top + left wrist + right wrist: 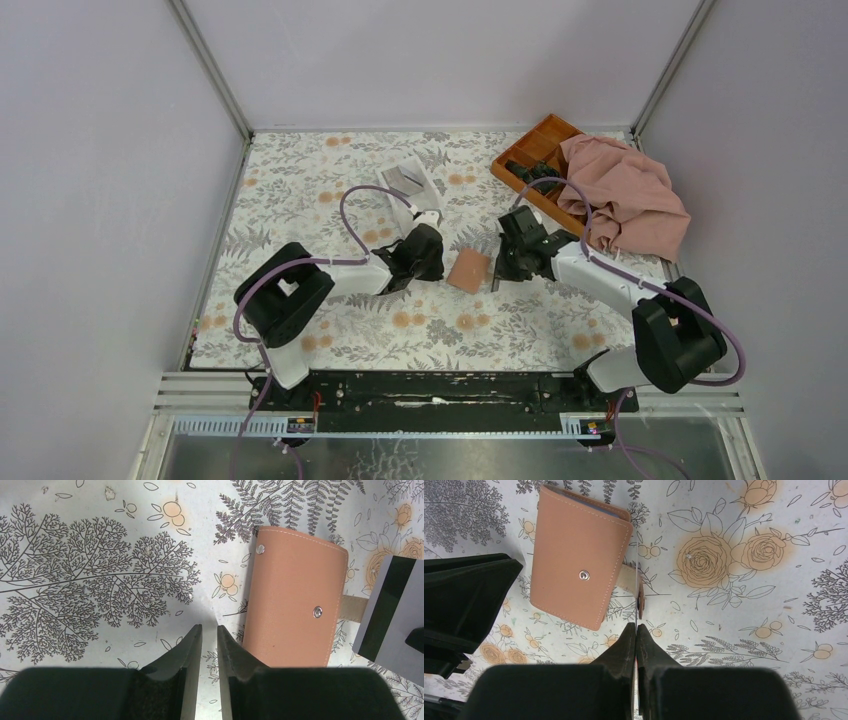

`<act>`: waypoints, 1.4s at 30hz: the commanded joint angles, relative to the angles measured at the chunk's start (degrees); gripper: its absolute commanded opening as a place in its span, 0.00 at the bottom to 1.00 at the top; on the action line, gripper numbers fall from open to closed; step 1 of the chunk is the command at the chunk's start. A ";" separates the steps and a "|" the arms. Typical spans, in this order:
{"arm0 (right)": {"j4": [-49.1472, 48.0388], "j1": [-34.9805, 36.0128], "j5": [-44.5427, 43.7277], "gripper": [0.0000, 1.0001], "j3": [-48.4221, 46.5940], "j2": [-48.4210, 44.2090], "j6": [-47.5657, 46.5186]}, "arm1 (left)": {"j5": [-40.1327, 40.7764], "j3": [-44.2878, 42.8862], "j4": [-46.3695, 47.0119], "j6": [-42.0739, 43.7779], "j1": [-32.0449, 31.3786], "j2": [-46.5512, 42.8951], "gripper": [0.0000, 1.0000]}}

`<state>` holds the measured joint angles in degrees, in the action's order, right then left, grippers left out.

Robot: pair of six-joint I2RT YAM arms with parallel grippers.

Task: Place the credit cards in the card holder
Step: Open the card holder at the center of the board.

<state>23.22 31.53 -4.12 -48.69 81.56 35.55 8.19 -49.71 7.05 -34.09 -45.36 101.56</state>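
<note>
1. The right end effector (636,626) is clamped on a thin blue-grey plastic credit card with a black stripe (397,620). It holds the card on edge, upright above the floral-print tabletop (300,200).
2. The small tan leather bifold card holder (579,575) lies flat and closed just ahead of that end effector, to its left. Its beige strap tab (626,577) sticks out toward the card, and the card's far edge sits right at the tab.
3. The left end effector (209,627) hovers low over the tabletop. Its fingers are nearly together with a slim gap between them, and they grip nothing.
4. The card holder rests just ahead and to the right of the left end effector, so it lies between the two end effectors.
5. A white rectangular box (408,182) sits beyond the left end effector.
6. An orange compartment tray (535,150), partly draped by a pink cloth (625,195), sits beyond the right one.
</note>
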 commanded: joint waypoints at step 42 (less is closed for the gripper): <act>-22.98 -7.40 18.26 0.00 14.07 -5.80 11.07 | -0.44 2.31 1.09 0.25 -0.78 2.37 0.14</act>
<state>3.09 24.62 12.08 -34.83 76.97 45.34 7.94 -48.97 8.49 -34.11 -45.41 101.73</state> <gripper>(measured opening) 0.019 0.143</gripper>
